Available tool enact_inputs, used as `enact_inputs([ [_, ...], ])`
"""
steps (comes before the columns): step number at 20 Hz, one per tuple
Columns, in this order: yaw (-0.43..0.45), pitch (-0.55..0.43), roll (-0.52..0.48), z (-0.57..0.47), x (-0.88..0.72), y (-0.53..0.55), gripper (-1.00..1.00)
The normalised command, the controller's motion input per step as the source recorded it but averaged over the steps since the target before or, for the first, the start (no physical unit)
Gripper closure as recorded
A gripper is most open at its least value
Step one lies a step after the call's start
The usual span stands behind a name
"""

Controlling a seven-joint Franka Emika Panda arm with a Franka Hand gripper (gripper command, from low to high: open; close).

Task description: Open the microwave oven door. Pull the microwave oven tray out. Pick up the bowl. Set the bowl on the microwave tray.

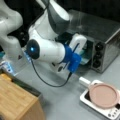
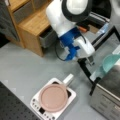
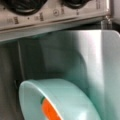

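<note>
**Bowl at the mouth of the open oven**

In both front views the white Franka arm reaches across the grey table (image 2: 22, 67) toward the silver-grey microwave oven (image 1: 105, 47), whose 3 black knobs (image 1: 98, 53) face a front view's bottom left. The microwave oven door (image 2: 100, 52) is open: in a front view it hangs down as a dark frame with a glass pane, hinged at the oven's lower edge.

The gripper (image 2: 90, 60) sits just at the door's upper edge, below the blue wrist mount (image 2: 71, 43). Its fingers are spread wide.

The bowl (image 2: 108, 63), teal-green, sits at the oven opening, just beside the gripper; whether the fingers touch it cannot be told. In a front view only a sliver of the bowl (image 1: 85, 56) shows behind the arm. In the wrist view the bowl (image 3: 65, 100) fills the lower part, against a shiny metal surface, with something orange (image 3: 50, 110) showing at its rim and the oven's knob panel above. The microwave oven tray cannot be picked out for certain.

A pinkish-brown pan (image 2: 53, 97) rests on a white square base (image 2: 35, 106) on the table, well apart from the oven. A wooden cabinet (image 2: 32, 27) stands at a front view's top left.
</note>
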Motion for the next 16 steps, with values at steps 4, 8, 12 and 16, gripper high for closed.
enact_inputs([
  [4,-0.328,0.115,0.067,0.17,-0.37,0.86,-1.0],
  [8,-0.365,0.086,0.023,0.18,-0.3,0.66,-1.0],
  [12,-0.351,0.048,-0.005,0.16,-0.21,0.42,-1.0],
  [16,-0.231,0.059,-0.046,0.2,-0.18,0.15,-1.0],
])
